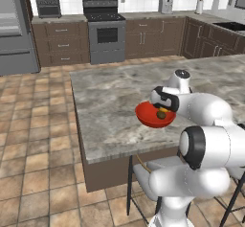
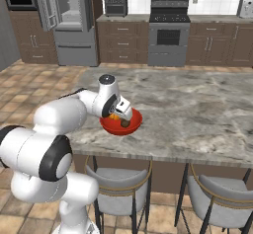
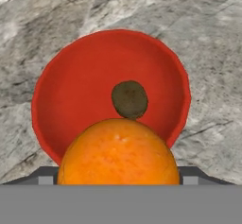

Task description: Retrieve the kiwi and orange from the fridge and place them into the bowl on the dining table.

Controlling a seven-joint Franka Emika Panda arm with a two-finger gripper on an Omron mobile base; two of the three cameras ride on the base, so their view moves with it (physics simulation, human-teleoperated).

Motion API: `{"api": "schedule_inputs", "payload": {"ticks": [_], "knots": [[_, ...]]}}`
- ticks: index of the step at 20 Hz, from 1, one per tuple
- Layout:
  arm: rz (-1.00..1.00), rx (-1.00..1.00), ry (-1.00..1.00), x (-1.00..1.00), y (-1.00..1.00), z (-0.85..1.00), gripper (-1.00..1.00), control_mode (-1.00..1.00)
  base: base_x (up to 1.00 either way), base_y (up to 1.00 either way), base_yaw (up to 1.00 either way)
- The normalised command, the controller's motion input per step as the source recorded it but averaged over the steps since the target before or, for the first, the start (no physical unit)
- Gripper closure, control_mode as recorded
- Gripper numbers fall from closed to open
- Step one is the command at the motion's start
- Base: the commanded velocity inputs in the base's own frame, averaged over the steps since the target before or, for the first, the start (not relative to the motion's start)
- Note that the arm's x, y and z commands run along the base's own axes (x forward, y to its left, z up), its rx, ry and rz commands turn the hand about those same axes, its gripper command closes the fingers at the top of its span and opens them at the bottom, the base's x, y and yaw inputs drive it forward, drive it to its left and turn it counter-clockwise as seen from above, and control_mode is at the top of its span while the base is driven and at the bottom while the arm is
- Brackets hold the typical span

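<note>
The orange point(image 3: 118, 152) hides the bowl's point(image 3: 71, 76) near rim.

the dining table point(image 1: 105, 101) (grey speckled stone) carries the red bowl point(image 1: 146, 117) near its front edge.
</note>
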Motion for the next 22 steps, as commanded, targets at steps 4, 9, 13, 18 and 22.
{"api": "schedule_inputs", "payload": {"ticks": [4, 9, 13, 18, 22], "knots": [[-0.02, 0.00, 0.00, 0.13, 0.00, -0.10, 1.00, -1.00, 0.00, 0.00, 0.00], [-0.02, 0.00, 0.00, 0.18, 0.00, -0.22, 1.00, -1.00, 0.00, 0.00, 0.00], [-0.02, 0.00, 0.00, 0.18, 0.00, -0.27, 1.00, -1.00, 0.00, 0.00, 0.00], [-0.02, 0.00, 0.00, 0.19, 0.00, -0.26, 1.00, -1.00, 0.00, 0.00, 0.00], [-0.02, 0.00, 0.00, 0.23, 0.02, -0.23, 1.00, -1.00, 0.00, 0.00, 0.00]]}}
